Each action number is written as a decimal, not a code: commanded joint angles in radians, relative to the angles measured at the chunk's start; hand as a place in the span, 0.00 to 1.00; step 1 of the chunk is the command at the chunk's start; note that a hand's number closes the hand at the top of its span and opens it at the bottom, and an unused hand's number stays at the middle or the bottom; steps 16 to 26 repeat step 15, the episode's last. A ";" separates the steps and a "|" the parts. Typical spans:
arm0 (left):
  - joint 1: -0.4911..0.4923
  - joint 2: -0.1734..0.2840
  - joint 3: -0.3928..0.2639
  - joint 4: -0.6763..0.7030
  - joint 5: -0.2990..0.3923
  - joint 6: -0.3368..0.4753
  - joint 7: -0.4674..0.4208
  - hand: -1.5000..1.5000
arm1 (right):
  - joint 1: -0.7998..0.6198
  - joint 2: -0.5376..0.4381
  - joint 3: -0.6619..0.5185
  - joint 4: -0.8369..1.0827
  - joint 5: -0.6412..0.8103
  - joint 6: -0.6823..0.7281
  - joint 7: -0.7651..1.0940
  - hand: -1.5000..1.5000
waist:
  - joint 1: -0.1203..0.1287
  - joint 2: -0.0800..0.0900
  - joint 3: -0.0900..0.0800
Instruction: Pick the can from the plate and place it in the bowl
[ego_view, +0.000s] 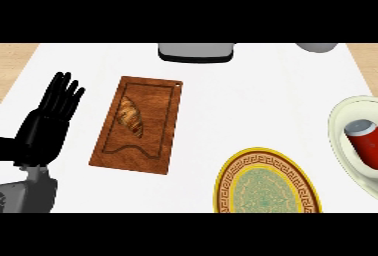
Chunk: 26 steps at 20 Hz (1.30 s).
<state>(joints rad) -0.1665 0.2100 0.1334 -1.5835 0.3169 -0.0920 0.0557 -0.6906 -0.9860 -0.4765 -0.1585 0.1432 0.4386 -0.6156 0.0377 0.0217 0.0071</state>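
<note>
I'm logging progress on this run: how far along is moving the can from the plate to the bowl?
It looks done: the red can lies inside the pale bowl at the right edge, and the patterned plate holds nothing. Nothing is in hand: the left robot hand rests open at the left, beside the wooden cutting board with its bread. The right robot hand is out of view. Nothing appears left.

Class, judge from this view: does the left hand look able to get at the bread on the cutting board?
Probably yes. The left hand rests open just left of the cutting board, and nothing lies between it and the bread.
</note>
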 joint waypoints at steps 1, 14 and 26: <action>0.001 -0.001 0.006 -0.003 -0.001 0.007 0.001 0.50 | 0.074 -0.080 -0.041 0.045 -0.031 0.069 -0.037 0.00 | -0.008 -0.001 0.002; 0.011 -0.021 -0.010 0.008 -0.020 0.017 -0.011 0.50 | 0.223 -0.195 -0.063 0.028 -0.054 0.250 -0.065 0.00 | -0.029 -0.001 0.010; 0.019 -0.013 0.003 -0.016 -0.018 0.025 -0.010 0.50 | 0.260 -0.179 -0.056 0.028 -0.048 0.258 -0.088 0.00 | -0.029 -0.006 0.010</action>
